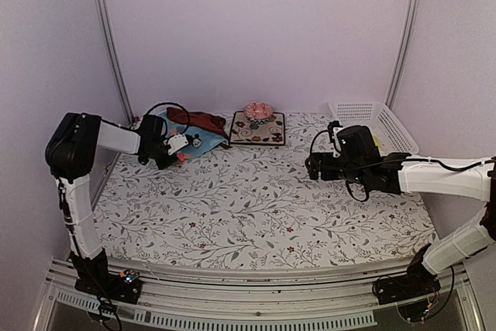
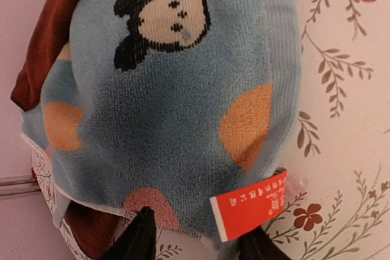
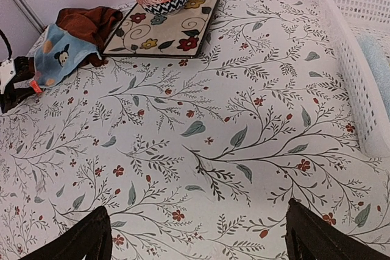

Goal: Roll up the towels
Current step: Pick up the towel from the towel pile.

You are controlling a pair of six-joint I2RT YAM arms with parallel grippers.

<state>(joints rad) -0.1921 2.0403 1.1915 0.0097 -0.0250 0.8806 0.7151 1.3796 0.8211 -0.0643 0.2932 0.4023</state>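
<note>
Step in hand: I judge this to be the pick-up of the light blue mouse-print towel [image 2: 170,120], ahead of any spreading or rolling.
Towel location: it lies bunched at the far left corner of the floral table covering [image 1: 256,215]. It rests partly over the dark red towel [image 1: 200,119], just left of the cream floral mat [image 1: 258,129] that carries the patterned bowl [image 1: 258,111].
Left gripper [image 2: 201,232]: the fingers stand apart at the towel's near hem, one on either side of it, and the red label [image 2: 250,205] overlaps one finger. I cannot tell whether cloth is pinched.
Right gripper [image 3: 196,211]: spread wide, holding nothing, hovering over the covering beside the white basket [image 3: 359,59].
Other towel: a pale blue cloth [image 3: 375,53] shows inside the basket. No roll is visible on the covering.
Procedure 1: I take the blue hem only, close to the label corner, and confirm the red towel beneath is not caught.
Procedure 2: I draw the towel low toward the middle of the covering so that it drags out flat.
Procedure 3: I bring the right gripper to the opposite corner before rolling, since one claw alone is likely to twist the cloth.
Risk: soft terry may slip from a shallow pinch, so I seat the fingers well past the hem.
</note>
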